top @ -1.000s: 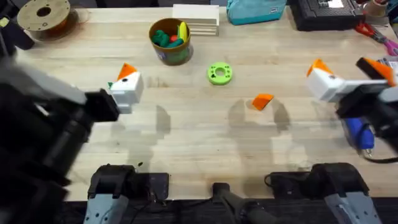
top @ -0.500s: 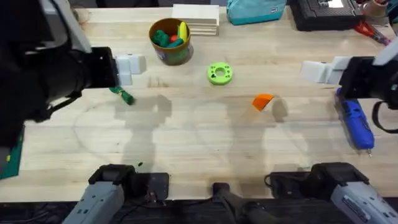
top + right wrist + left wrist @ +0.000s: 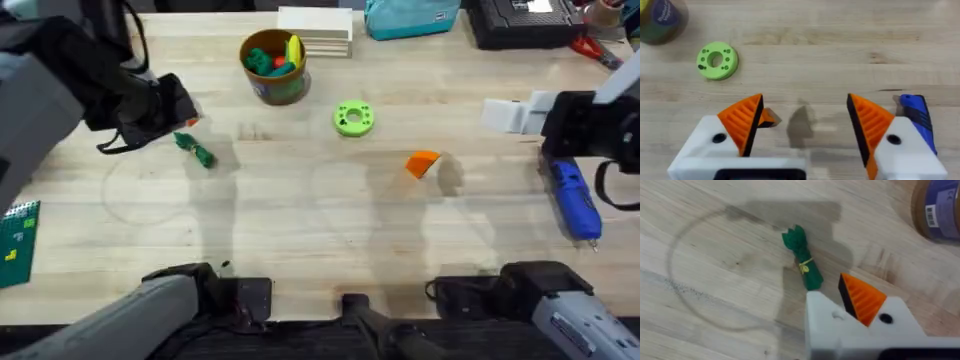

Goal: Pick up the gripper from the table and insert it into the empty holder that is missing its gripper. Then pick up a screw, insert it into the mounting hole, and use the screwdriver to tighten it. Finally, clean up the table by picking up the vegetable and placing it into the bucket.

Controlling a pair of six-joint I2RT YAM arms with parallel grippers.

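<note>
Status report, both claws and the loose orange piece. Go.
Right claw open, empty, both orange pads on. Left claw shows one orange pad, above the vegetable. Loose orange gripper on the table, untouched. Nothing blocking it.

The left gripper (image 3: 850, 315) hangs over the table's left side; the right gripper (image 3: 802, 127) hovers spread wide.

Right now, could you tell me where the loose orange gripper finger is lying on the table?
In the overhead view the gripper lies on the table right of centre, just below and right of the green ring-shaped disc, left of the screwdriver.
</note>
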